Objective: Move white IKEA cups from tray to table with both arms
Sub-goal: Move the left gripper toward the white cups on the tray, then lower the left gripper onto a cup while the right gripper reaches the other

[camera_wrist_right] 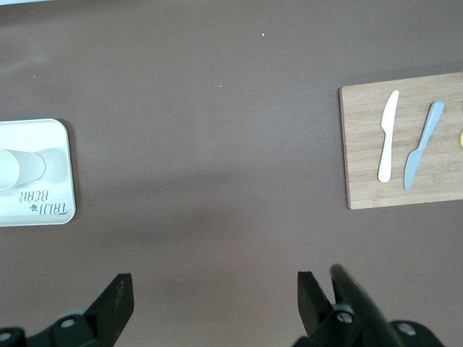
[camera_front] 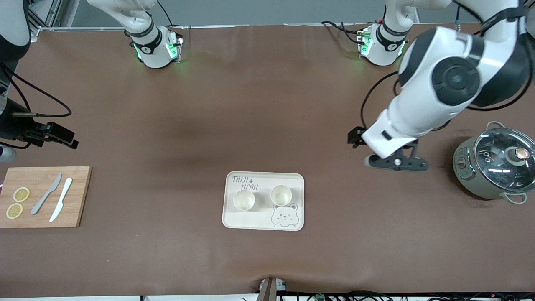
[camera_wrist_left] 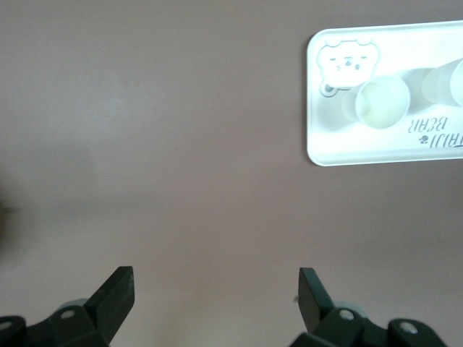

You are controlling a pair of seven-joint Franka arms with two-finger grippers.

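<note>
Two white IKEA cups stand upright side by side on the bear-printed tray (camera_front: 259, 221): one (camera_front: 243, 200) toward the right arm's end, the other (camera_front: 281, 195) toward the left arm's end. My left gripper (camera_front: 397, 162) is open and empty over bare table between the tray and the pot. In the left wrist view its gripper (camera_wrist_left: 217, 296) is well apart from the tray (camera_wrist_left: 318, 144) and both cups (camera_wrist_left: 382, 101) (camera_wrist_left: 445, 83). My right gripper (camera_front: 56, 136) is open and empty over bare table by the cutting board. The right wrist view shows the gripper (camera_wrist_right: 215, 296), the tray (camera_wrist_right: 43, 210) and one cup (camera_wrist_right: 18, 168).
A wooden cutting board (camera_front: 75, 196) at the right arm's end holds two lemon slices (camera_front: 21, 194), a grey knife (camera_front: 47, 194) and a white knife (camera_front: 61, 205). A grey-green pot with a glass lid (camera_front: 493, 167) stands at the left arm's end.
</note>
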